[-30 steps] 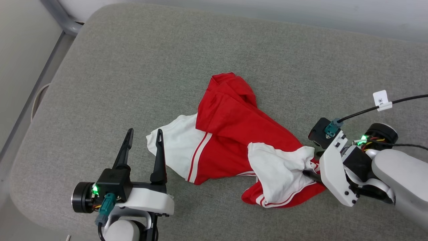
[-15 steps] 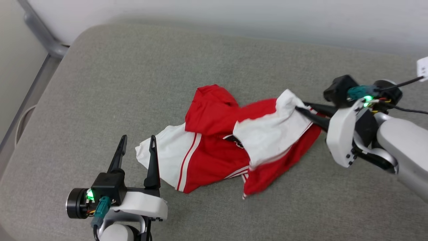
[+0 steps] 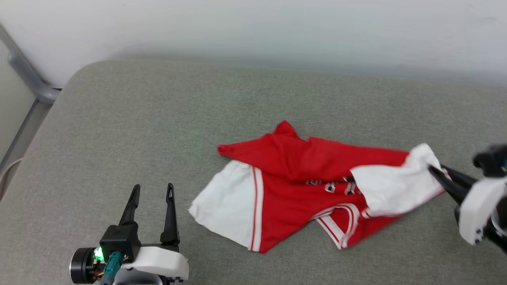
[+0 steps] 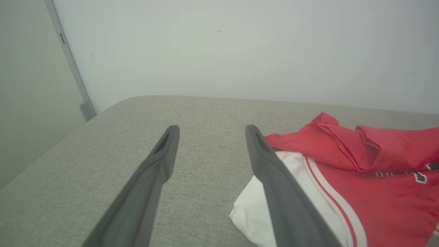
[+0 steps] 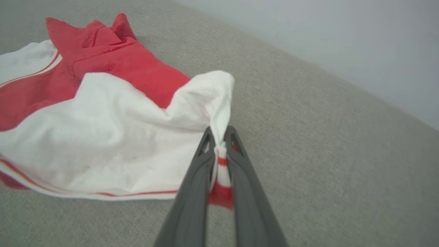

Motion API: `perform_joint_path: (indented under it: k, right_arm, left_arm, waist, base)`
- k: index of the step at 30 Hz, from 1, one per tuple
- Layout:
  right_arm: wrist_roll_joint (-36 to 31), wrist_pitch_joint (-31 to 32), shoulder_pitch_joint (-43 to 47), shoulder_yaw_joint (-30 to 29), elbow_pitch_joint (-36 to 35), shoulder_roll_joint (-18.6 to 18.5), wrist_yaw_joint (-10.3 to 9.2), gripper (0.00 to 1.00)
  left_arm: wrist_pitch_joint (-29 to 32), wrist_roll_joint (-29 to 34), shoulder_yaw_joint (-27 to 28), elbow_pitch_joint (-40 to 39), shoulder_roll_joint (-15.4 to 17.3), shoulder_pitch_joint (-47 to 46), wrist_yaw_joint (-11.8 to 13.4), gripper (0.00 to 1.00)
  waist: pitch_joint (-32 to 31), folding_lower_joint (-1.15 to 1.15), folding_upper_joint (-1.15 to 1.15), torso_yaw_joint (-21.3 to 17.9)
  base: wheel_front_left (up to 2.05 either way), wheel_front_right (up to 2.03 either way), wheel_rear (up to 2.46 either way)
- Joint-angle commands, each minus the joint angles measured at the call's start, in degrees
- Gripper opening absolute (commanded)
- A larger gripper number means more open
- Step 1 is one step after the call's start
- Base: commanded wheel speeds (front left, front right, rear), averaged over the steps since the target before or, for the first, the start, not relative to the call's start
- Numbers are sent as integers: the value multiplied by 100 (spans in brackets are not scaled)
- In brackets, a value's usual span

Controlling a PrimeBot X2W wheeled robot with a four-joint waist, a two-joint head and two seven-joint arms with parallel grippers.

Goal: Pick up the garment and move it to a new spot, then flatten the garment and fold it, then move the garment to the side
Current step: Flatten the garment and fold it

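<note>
R gripper (image 5: 219,132) is pinched nearly closed on the garment (image 3: 293,186). Its two fingers clamp a bunched bit of the white sleeve (image 5: 120,137) at the hem, w/ red-white stripe trim squeezed between them just behind the tips. The sleeve is drawn taut toward this gripper and rises a little off the grey fabric surface (image 3: 158,118) at the tips. The rest of the garment trails away ahead of the tips and to their left in the R wrist view, lying on the surface.

L gripper (image 3: 153,186) is wide open, nothing between the fingers, holding nothing. It sits well above the surface, not touching it. The other white sleeve (image 3: 225,206) lies near it on its right side, w/ a strip of bare surface between them in the head view.

The garment is btwn the two grippers: red body partly spread, wrinkled, w/ a red fold on the far side. Chest lettering (image 3: 336,184) shows in part, its R-gripper end covered by the held sleeve. A striped trim loop (image 3: 344,225) sits at the near edge, below the held sleeve.

A pale wall (image 3: 253,27) stands beyond the surface, ahead of both grippers. A grey metal post (image 3: 23,75) is well off to L gripper's left.
</note>
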Motion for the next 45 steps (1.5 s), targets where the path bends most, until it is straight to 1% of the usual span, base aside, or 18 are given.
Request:
perform_joint_path:
  k: [1,4,7,10,14,15,16,17,20,23,25,28,30,34,36,39,42,45]
  right_arm:
    - [99,-74,196,-86,90,-7,-9,0]
    - [345,-211,700,-364,425,-38,-10,0]
    - [597,-261,1190,-538,785,49,-10,0]
    - [772,-212,1575,-621,1160,160,-10,0]
    - [831,-237,1898,-628,1555,357,-10,0]
    - [865,-275,1928,-663,1598,409,-10,15]
    - [869,-325,1918,-705,1621,442,-10,71]
    - [829,-400,1875,-767,1643,445,-10,100]
    - [670,-581,1663,-1021,1578,427,-9,100]
    - [371,-624,1517,-1404,1378,321,-9,100]
    - [76,-625,1428,-1885,1074,257,-9,100]
    - [-471,-625,1584,-2605,565,204,-9,100]
    - [-836,-626,1699,-3083,210,243,-9,100]
    - [-1446,-616,1954,-3687,-508,367,-9,100]
    - [-1700,-442,1976,-3855,-895,398,-9,100]
    - [-1983,91,1933,-3939,-1525,428,-8,100]
    - [-2134,793,1800,-3751,-2073,355,-9,100]
    - [-1998,1623,1691,-3407,-2489,275,-9,100]
  left_arm:
    - [-15,19,22,0,-6,82,-10,100]
    - [-15,30,50,8,-10,95,-35,100]
    - [-15,39,57,30,-15,115,-60,100]
    - [-15,42,29,58,-18,101,-88,100]
    - [-15,54,-8,83,-18,112,-99,100]
    - [-15,56,-12,85,-18,118,-97,100]
    - [-15,56,-12,86,-19,130,-94,100]
    - [-15,55,-11,86,-21,140,-94,100]
    - [-15,97,-18,84,-21,184,-105,100]
    - [-15,114,-10,78,-20,220,-105,100]
    - [-15,140,14,68,-21,253,-110,100]
    - [-15,154,19,43,-21,306,-116,100]
    - [-15,162,-1,22,-20,313,-117,100]
    - [-15,191,-29,-8,-20,354,-133,100]
    - [-15,207,-35,-24,-21,371,-142,100]
    - [-15,242,-45,-38,-21,360,-168,100]
    - [-15,260,-72,-38,-21,287,-197,100]
    - [-15,280,-107,-38,-21,221,-212,100]
  waist:
    - [-36,0,0,-57]
    - [-69,0,0,-137]
    - [-101,0,0,-202]
    - [-115,0,0,-246]
    - [-137,0,0,-285]
    - [-146,0,0,-294]
    - [-159,0,0,-310]
    - [-168,0,0,-322]
    - [-223,0,0,-356]
    - [-295,0,0,-395]
    - [-352,0,0,-435]
    - [-430,0,0,-469]
    - [-474,0,0,-477]
    - [-542,0,0,-475]
    - [-560,0,0,-470]
    - [-557,0,0,-447]
    - [-520,0,0,-392]
    - [-473,0,0,-337]
  base:
    - [0,0,0]
    - [0,0,0]
    - [0,0,0]
    - [0,0,0]
    - [0,0,0]
    - [0,0,0]
    - [0,0,0]
    - [0,0,0]
    - [0,0,0]
    - [0,0,0]
    - [0,0,0]
    - [0,0,0]
    - [0,0,0]
    - [0,0,0]
    - [0,0,0]
    - [0,0,0]
    - [0,0,0]
    - [0,0,0]
